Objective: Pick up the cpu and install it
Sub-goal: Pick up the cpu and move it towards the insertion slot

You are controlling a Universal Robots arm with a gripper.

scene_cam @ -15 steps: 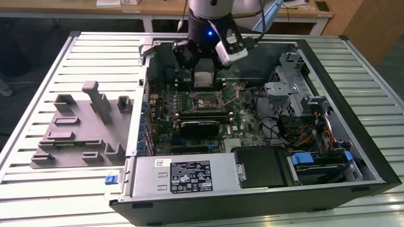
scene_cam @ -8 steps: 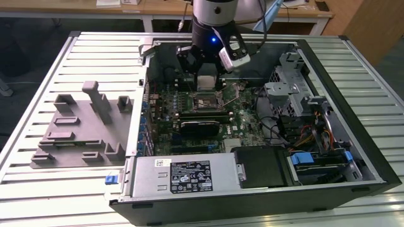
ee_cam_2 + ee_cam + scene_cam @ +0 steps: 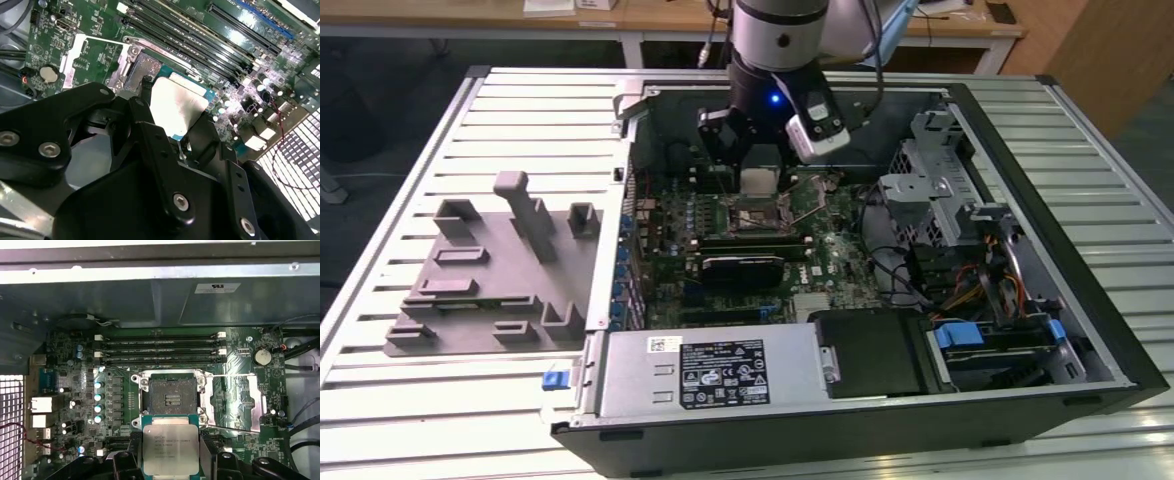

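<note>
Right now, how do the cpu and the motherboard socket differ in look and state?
The cpu has a pale silver metal top; the socket is a dark recess inside a metal frame. The cpu is held by the gripper, off the board; the socket is fixed on the motherboard and lies empty, its retention frame swung open beside it. Both are square, with a similar outline.

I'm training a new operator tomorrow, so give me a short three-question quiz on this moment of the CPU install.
1. True or false: the socket is empty.
2. The claw holds: A) the cpu B) a memory stick C) nothing.
3. Fill in: the grey fixture lies at the exterior view's ____ of the case.
Key: 1 true; 2 A; 3 left.
</note>
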